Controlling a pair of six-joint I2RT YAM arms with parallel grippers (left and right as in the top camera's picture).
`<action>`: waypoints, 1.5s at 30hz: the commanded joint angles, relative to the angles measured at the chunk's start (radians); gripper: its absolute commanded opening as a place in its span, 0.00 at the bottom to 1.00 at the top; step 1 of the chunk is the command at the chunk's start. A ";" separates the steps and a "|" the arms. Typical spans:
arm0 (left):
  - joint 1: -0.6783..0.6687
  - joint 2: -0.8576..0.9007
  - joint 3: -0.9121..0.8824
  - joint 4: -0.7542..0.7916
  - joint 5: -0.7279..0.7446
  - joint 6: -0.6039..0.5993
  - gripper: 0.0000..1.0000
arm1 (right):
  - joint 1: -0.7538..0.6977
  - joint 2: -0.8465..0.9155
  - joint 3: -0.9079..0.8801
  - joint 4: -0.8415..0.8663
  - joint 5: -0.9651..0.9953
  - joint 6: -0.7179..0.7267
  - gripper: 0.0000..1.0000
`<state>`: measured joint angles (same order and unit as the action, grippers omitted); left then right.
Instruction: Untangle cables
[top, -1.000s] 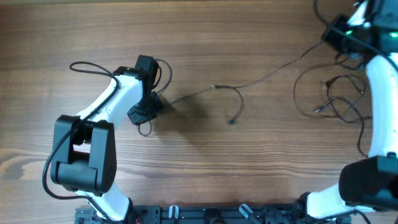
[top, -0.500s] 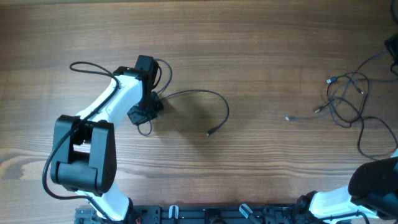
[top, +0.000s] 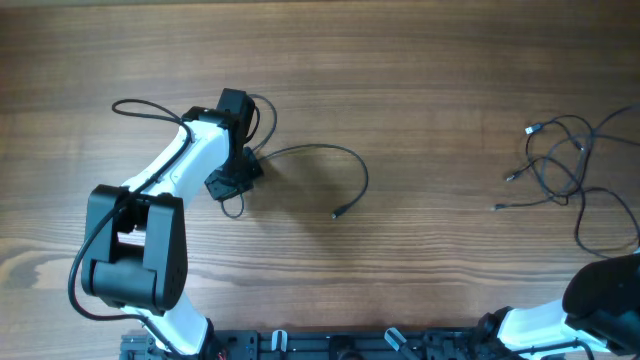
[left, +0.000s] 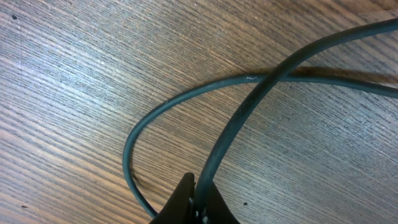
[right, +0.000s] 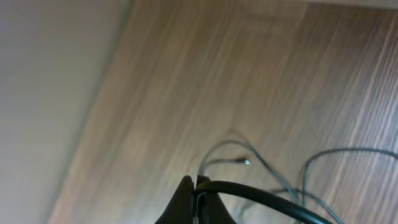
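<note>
Left arm: its base sits lower left in the overhead frame. The white forearm (top: 175, 165) angles up and right to the wrist. The left gripper (top: 240, 175) points down at the table (top: 420, 80), left of centre. The claw is pinched fully together on the lone cable (top: 320, 147), and I see no gap between the tips. From the claw this cable arcs right, curls down and ends in a small plug (top: 336, 213) lying flat near mid-frame.

Left wrist view adds detail. The left gripper (left: 198, 198) shows closed tips at bottom centre. The cable rises out of them toward the upper right and crosses over a loop (left: 134, 134) of like wire lying on the wood. Overhead, that loop is only a small curl under the claw.

Right arm: only the right base (top: 600, 295) shows, in the lower right corner of the overhead. The wrist and claw are outside that frame. I see the right gripper (right: 195, 185) only through its own camera, tips closed tight at bottom centre. A dark strand (right: 261, 195) comes out right at the tips and sweeps to the lower right, so it looks pinched. That view is blurred and tilted, with the table well below.

The tangle (top: 556, 165) of the other cables lies on the right side of the overhead, well apart from the lone cable. Its loose loops overlap, three plug ends poke left, and one wire runs off the right edge. The right wrist view catches one plug end (right: 246, 162) and a few thin loops at lower right, too blurred to trace.
</note>
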<state>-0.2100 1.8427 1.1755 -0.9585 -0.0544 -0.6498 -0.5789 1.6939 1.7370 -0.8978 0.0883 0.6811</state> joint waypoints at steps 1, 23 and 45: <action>0.003 0.005 0.000 -0.001 0.012 -0.017 0.05 | -0.006 0.010 0.015 0.066 0.020 0.020 0.04; 0.003 0.005 0.000 -0.011 0.021 -0.018 0.06 | -0.002 0.211 0.015 0.064 -0.418 -0.322 0.99; -0.163 0.005 0.000 0.241 0.758 0.488 0.22 | 0.442 0.212 0.015 -0.217 -0.455 -0.472 1.00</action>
<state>-0.3279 1.8427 1.1755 -0.7166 0.6216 -0.2878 -0.2111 1.9018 1.7393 -1.1049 -0.3592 0.2352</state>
